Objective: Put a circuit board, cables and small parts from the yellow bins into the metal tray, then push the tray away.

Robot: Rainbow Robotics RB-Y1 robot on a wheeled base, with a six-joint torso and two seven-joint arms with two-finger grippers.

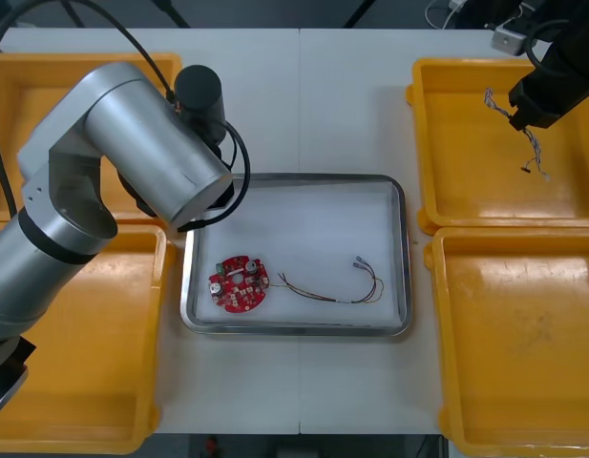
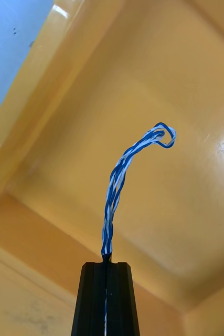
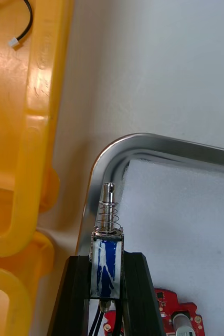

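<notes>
My left gripper [image 3: 107, 257] is shut on a small metal part [image 3: 106, 236] with a blue body and a sprung pin, held just above the metal tray's [image 3: 143, 149] corner nearest the left bins. In the white-lined tray [image 1: 399, 248] lie a round red circuit board [image 1: 239, 283] and a red and yellow cable [image 1: 332, 288]. My left arm [image 1: 132, 143] covers its gripper in the front view. My right gripper [image 1: 518, 116] is shut on a twisted blue and white cable [image 2: 119, 178], which hangs over the far right yellow bin [image 1: 466, 153].
Two yellow bins stand at each side: the near right bin [image 1: 523, 353], the far left bin [image 1: 27, 86] and the near left bin [image 1: 84, 382]. A black cable [image 3: 25, 23] lies in a left bin. Bare table surrounds the tray.
</notes>
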